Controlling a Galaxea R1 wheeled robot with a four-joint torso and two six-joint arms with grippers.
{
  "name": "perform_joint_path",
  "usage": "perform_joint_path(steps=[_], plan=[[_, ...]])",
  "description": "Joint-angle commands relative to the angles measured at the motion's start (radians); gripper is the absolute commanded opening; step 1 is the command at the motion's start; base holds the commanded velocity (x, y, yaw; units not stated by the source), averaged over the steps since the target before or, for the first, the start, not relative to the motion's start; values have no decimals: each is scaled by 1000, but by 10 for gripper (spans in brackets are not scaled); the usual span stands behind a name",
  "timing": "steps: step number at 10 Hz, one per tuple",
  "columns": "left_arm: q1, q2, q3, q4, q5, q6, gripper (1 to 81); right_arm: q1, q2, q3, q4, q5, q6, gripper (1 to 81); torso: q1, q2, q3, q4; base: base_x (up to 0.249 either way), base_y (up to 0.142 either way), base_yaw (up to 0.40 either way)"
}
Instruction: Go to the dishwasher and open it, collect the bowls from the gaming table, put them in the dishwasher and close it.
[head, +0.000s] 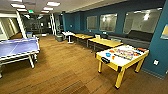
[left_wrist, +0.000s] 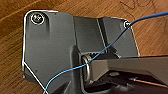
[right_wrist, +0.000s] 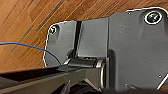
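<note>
The gaming table (head: 122, 58) stands at the right of the head view, a white-topped table with a yellow edge and yellow legs, set on the wooden floor (head: 67, 70) just in front of a teal wall (head: 160, 47). A many-coloured game board (head: 125, 53) lies along its top. At the near end of that top sit the bowls (head: 110, 53), small round dishes in blue and orange beside the board; their exact number is hard to tell at this distance. A small dark patch shows on the table's near side, but no writing on it or on the board can be read.

Neither gripper is seen beside the table. The two wrist views look down past the robot's own dark plate at wood planks, with a thin blue cable (left_wrist: 105, 47) crossing in front, so I cannot tell whether either gripper's fingers are spread or closed, nor how near either is to the bowls.

Farther back along the teal wall stand yellow-topped tables (head: 105, 42) and a long dark bench (head: 130, 37) under large panes. A blue table-tennis table (head: 17, 48) fills the left side of the room. A small white table (head: 68, 33) stands farther back. Bright ceiling panels (head: 53, 3) light the room, and a green sign (head: 30, 11) glows near the ceiling at the far end, too small to read.
</note>
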Motion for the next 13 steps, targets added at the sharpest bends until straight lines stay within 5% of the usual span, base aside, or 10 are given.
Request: perform_joint_path(steps=[1, 5, 13], plan=[[-37, -4, 4, 2, 52, 4, 811, 51, 1, 10, -12, -52, -3, 811, 0, 0, 0, 0, 0, 0, -307], [-36, -4, 6, 0, 50, 4, 811, 51, 1, 10, -12, -52, -3, 811, 0, 0, 0, 0, 0, 0, -302], [-34, -4, 4, 0, 50, 4, 811, 49, 1, 8, -12, -52, -3, 811, 0, 0, 0, 0, 0, -29, 0]])
